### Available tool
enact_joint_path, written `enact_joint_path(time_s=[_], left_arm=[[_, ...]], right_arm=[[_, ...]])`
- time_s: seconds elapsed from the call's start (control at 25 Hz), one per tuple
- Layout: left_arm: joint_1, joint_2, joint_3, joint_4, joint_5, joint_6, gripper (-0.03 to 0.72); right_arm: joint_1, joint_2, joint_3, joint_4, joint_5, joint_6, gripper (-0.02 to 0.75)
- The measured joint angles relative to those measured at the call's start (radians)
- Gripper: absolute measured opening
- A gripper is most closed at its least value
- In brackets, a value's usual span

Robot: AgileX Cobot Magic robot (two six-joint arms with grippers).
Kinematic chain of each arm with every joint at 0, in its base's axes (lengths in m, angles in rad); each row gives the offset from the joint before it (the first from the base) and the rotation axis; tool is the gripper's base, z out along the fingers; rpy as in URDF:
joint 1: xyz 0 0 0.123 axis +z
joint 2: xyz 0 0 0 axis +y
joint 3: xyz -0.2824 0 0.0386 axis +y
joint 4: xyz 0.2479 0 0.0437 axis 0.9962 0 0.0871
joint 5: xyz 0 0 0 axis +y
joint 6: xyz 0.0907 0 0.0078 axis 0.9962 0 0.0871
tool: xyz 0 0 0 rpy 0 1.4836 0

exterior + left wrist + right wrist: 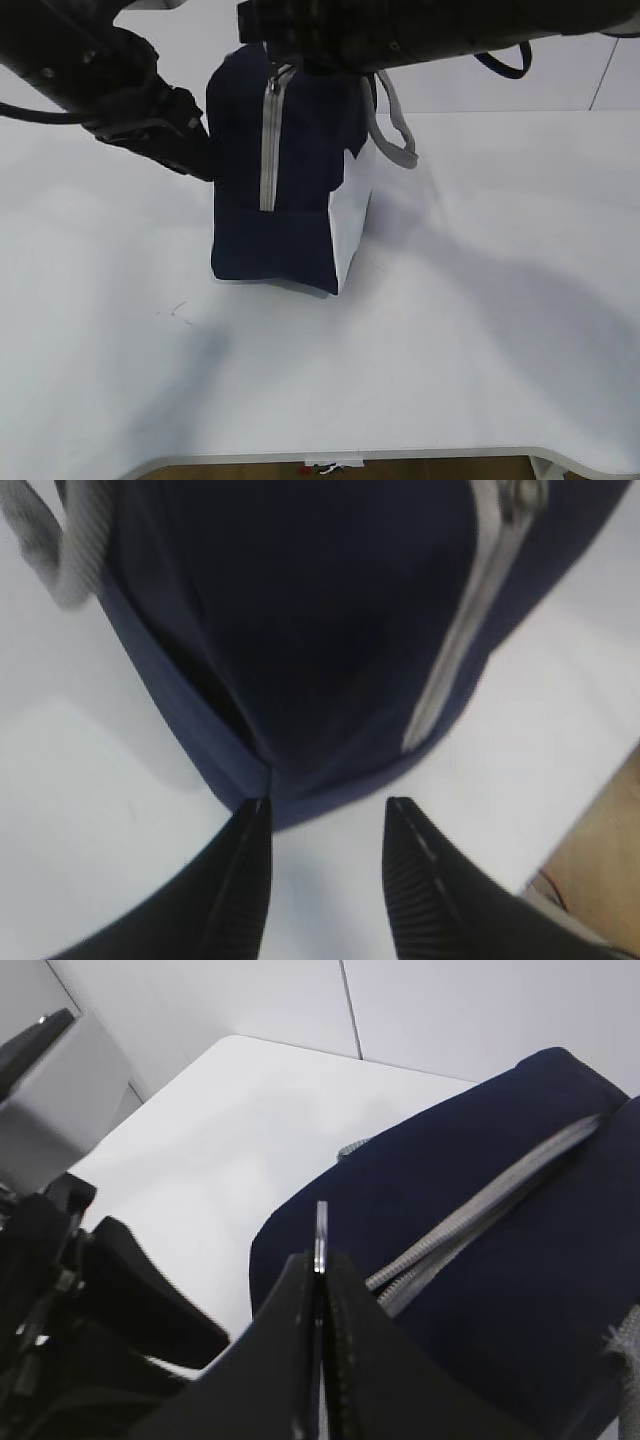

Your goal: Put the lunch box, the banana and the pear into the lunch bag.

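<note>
Jaws of the left gripper (328, 825) are parted against the lunch bag (285, 190) standing mid-table; those of the right gripper (320, 1260) are clenched on the zipper's ring pull (321, 1232). Zipping appears in hand, so a steady pull along the zipper (268, 150) is called for while the bag is braced.

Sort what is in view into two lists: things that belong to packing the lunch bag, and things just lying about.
Belongs to the job:
- navy-blue fabric lunch bag with white side panel, grey zipper partly open
- thin metal ring pull, pinched by the right gripper
- left gripper, at the bag's edge

Lying about:
- nothing besides the white table
</note>
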Motion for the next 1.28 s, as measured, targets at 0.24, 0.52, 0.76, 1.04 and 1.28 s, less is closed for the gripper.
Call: enact_joint_path(time_s=[0.24, 0.52, 0.76, 1.04, 1.28], left_arm=[[0.0, 0.003, 0.041, -0.085, -0.125, 0.084, 0.284], [0.0, 0.056, 0.044, -0.175, -0.188, 0.147, 0.281], [0.0, 0.078, 0.044, -0.197, -0.203, 0.175, 0.126], [0.0, 0.07, 0.044, -0.126, -0.162, 0.177, -0.007], [0.012, 0.018, 0.044, -0.039, -0.095, 0.177, -0.008]], right_arm=[[0.0, 0.001, 0.0, 0.031, -0.015, 0.0, 0.013], [0.0, 0.001, 0.0, 0.07, -0.022, 0.0, 0.013], [0.0, 0.002, 0.0, 0.075, -0.022, 0.0, 0.013], [0.0, 0.002, 0.0, 0.076, -0.018, 0.0, 0.013], [0.0, 0.002, 0.0, 0.076, -0.024, -0.002, 0.013]])
